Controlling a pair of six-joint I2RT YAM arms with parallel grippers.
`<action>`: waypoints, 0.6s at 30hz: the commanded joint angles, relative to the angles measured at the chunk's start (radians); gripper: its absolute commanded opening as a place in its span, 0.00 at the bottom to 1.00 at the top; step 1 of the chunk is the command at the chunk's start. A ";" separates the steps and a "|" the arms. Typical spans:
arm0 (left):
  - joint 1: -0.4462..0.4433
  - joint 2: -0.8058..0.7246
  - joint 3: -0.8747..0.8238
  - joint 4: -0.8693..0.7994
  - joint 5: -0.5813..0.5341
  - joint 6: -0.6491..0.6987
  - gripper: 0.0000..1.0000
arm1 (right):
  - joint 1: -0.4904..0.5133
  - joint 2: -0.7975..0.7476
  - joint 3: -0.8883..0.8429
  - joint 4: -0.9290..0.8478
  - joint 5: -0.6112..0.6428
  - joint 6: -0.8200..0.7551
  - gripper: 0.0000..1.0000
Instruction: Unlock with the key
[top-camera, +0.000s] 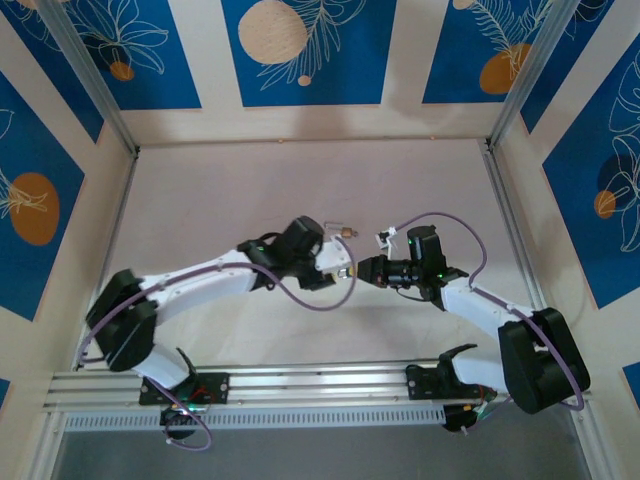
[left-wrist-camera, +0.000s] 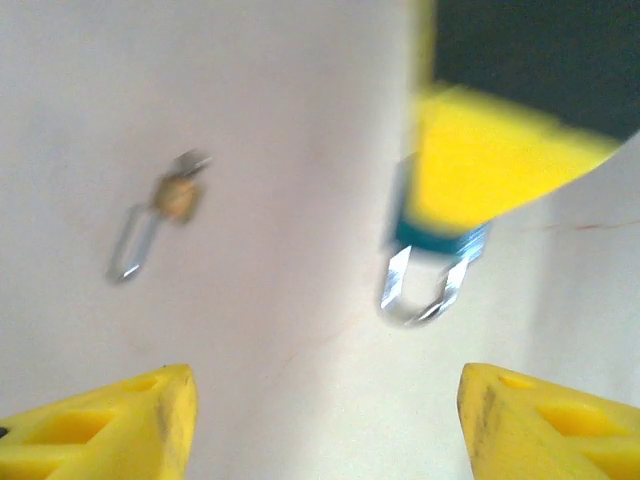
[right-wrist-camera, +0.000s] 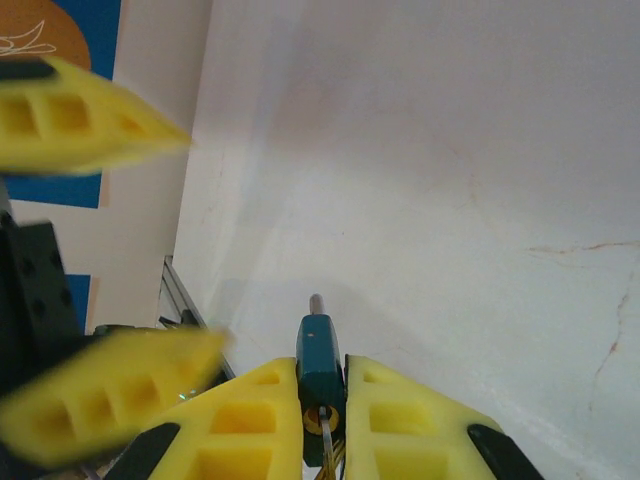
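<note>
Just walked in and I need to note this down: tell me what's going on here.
The right gripper has its jaws shut on a teal padlock, silver shackle pointing away from the wrist. The left gripper faces the lock with its jaws open and holds nothing. A small brass padlock with a metal shackle lies on the table close by, untouched.

Teal padlock (right-wrist-camera: 319, 345), silver shackle (left-wrist-camera: 424, 292); yellow right hand (right-wrist-camera: 320, 378); blue, white-leafed wall panels (top-camera: 300, 60).
</note>
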 joint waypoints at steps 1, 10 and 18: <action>0.058 -0.099 -0.059 0.085 -0.015 -0.104 0.69 | -0.007 -0.018 0.021 0.004 -0.005 0.008 0.07; 0.065 -0.036 -0.110 0.261 0.212 -0.318 0.70 | -0.017 -0.002 0.004 0.114 -0.078 0.099 0.06; 0.198 -0.001 -0.145 0.396 0.565 -0.541 0.69 | -0.024 -0.032 -0.033 0.164 -0.058 0.146 0.06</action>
